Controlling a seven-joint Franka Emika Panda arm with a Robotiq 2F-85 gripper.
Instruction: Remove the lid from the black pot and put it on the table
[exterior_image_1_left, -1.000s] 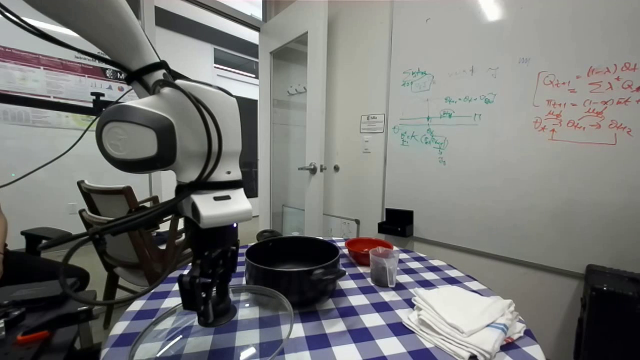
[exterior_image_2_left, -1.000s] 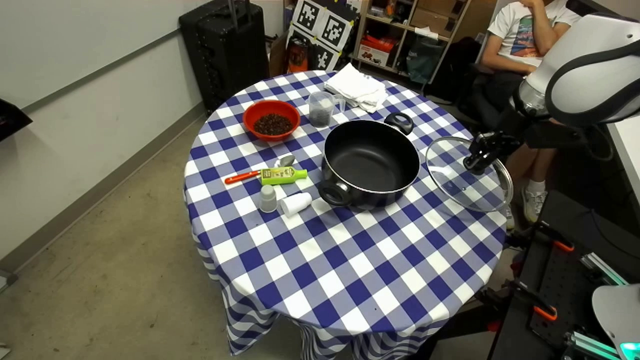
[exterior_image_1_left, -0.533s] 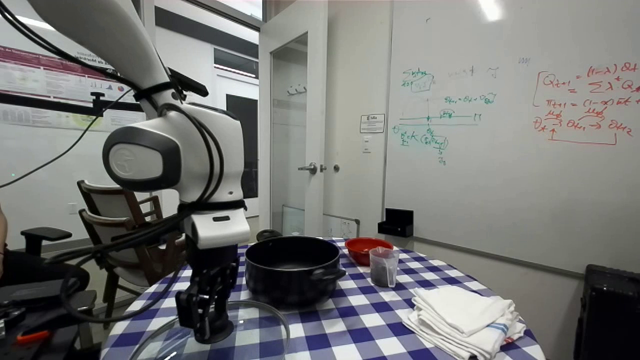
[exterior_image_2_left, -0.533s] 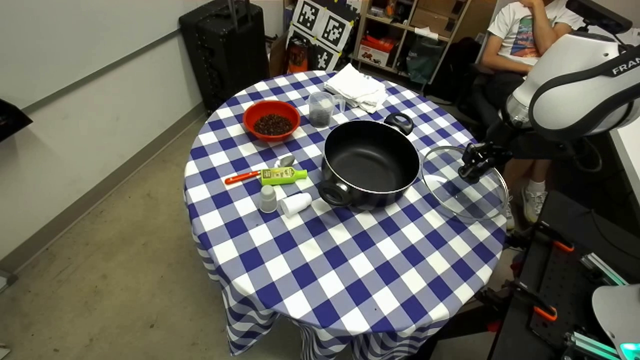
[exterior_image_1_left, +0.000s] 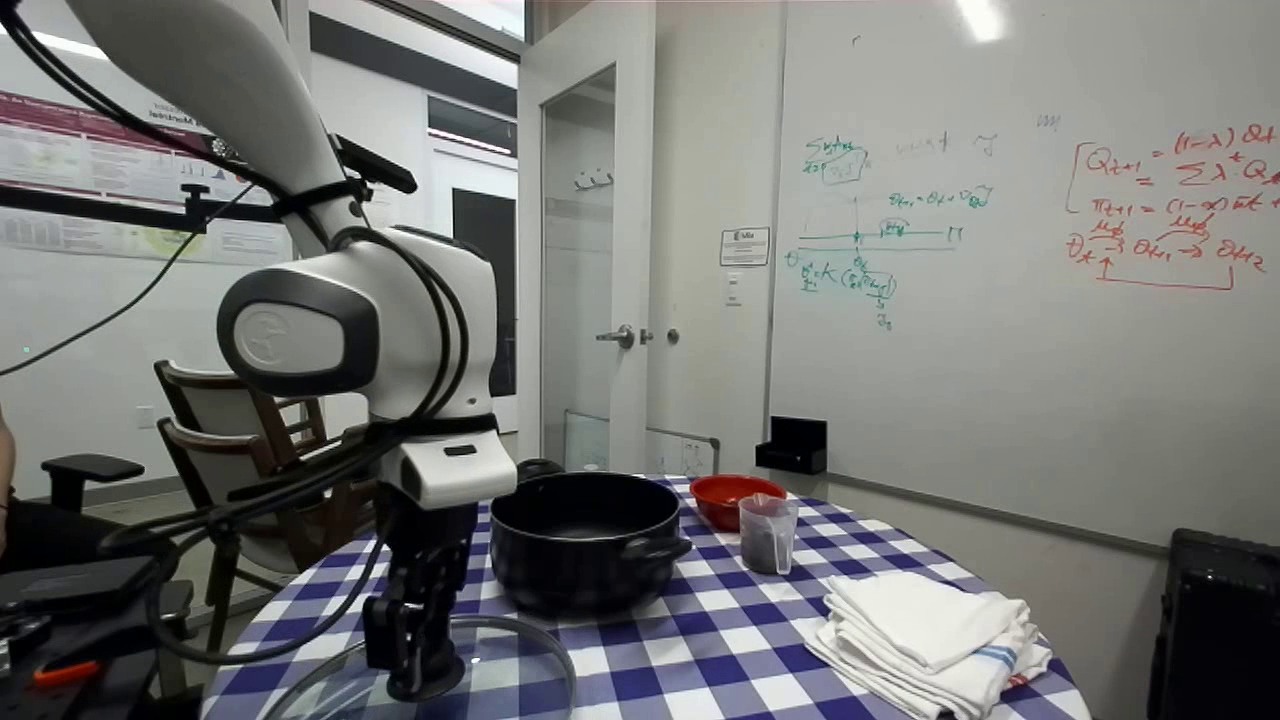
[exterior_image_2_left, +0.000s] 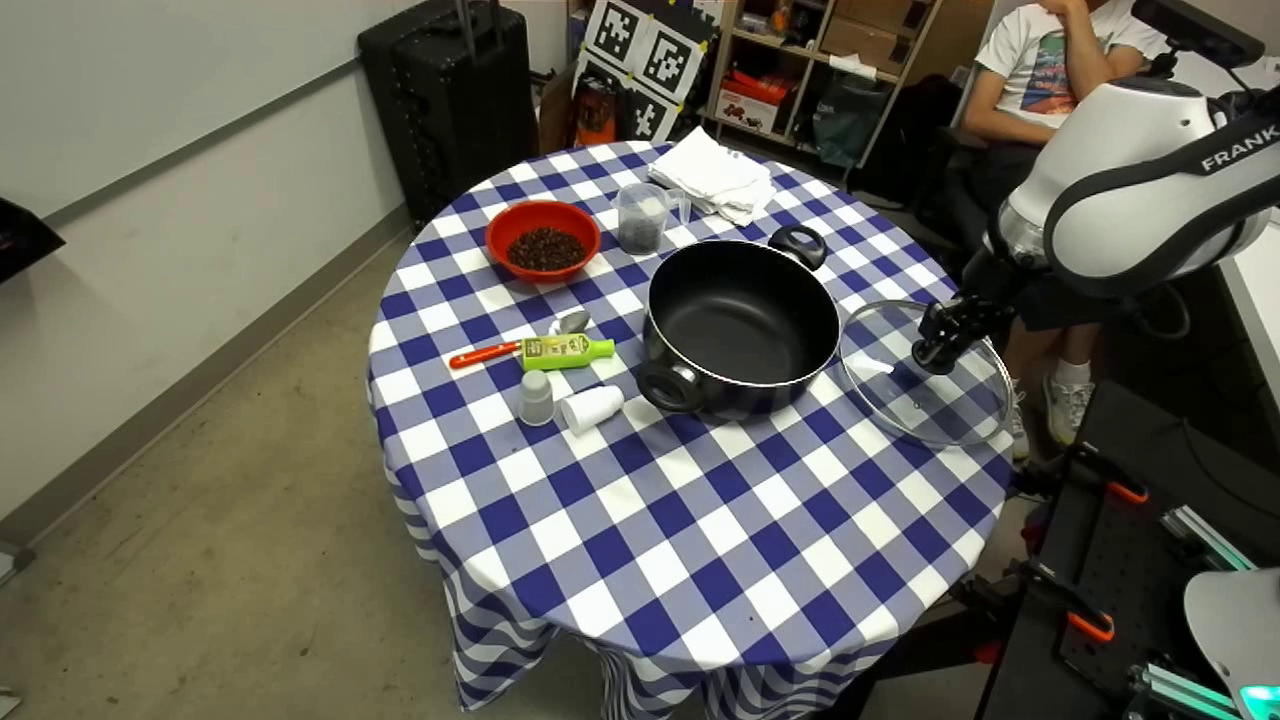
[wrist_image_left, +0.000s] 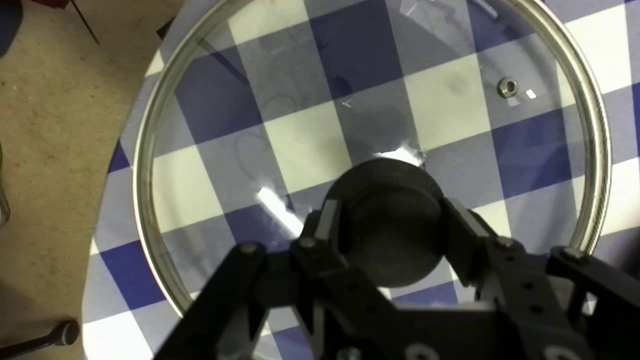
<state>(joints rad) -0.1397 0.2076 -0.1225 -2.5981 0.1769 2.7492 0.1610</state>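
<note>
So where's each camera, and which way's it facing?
Wrist view: on the wrist, facing down at the round glass lid; the black gripper shows at bottom.
An exterior view: low beside the round table in blue-checked cloth, facing the whiteboard; white robot arm and gripper show.
An exterior view: high, looking down across the table towards a black suitcase; arm and gripper show.
Both exterior views share the round black pot and red bowl.

Blue-and-white checks pattern the round, cloth-covered table (exterior_image_2_left: 750, 560), while the round pot (exterior_image_1_left: 580, 560) is black, the round glass lid (wrist_image_left: 360, 120) clear with a silvery rim (wrist_image_left: 595, 120) and black knob (wrist_image_left: 395, 235), and the round bowl (exterior_image_1_left: 720, 507) red.
</note>
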